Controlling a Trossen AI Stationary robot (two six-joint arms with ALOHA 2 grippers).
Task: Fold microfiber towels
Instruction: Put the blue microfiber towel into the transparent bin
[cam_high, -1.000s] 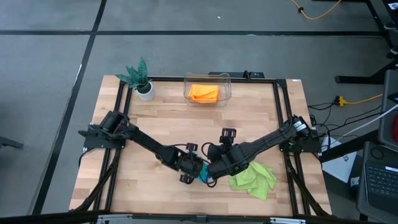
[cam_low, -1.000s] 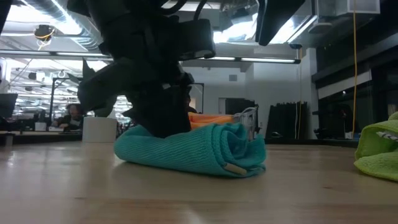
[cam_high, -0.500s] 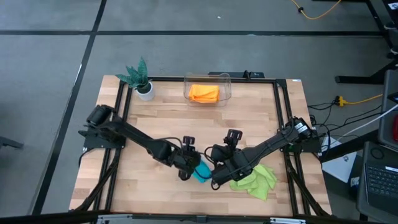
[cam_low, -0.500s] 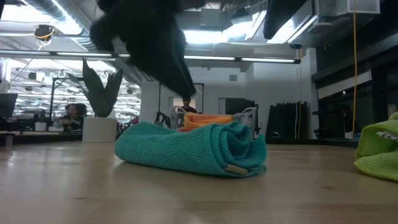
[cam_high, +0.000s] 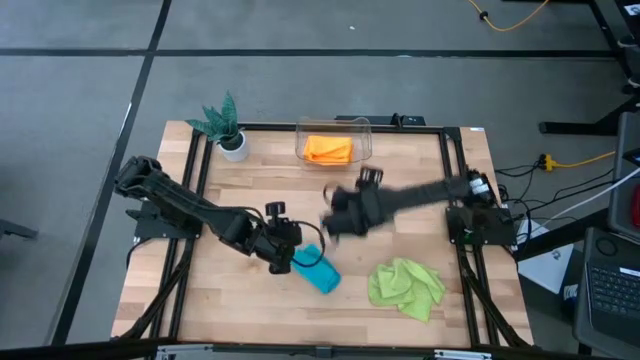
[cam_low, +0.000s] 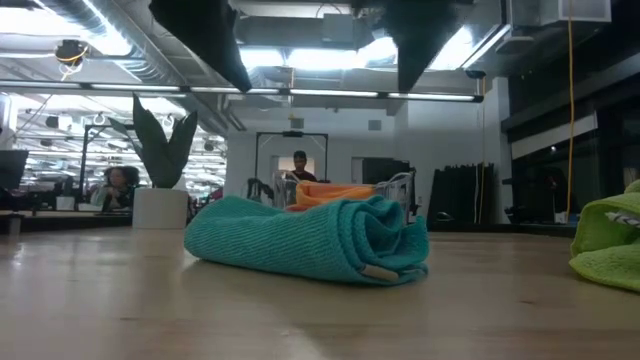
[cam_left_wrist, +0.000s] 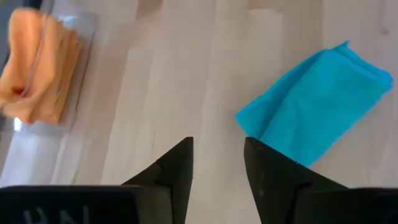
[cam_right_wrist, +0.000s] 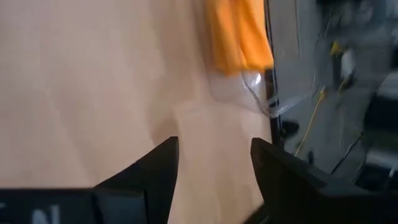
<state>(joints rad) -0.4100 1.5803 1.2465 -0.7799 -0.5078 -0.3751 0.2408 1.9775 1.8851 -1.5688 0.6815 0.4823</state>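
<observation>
Both arms above mid-table, left gripper (cam_high: 283, 258) and right gripper (cam_high: 327, 222) jaws apart.

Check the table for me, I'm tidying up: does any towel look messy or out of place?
Yes. The lime green towel lies crumpled in a heap near the table's front right, unfolded. The teal towel beside it is folded but sits askew. The orange towels rest neatly in the clear bin.

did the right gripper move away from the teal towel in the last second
Yes. In the high view the right gripper has swung up the table, off the teal towel and toward the clear bin holding orange towels; its jaws are open and empty.
</observation>
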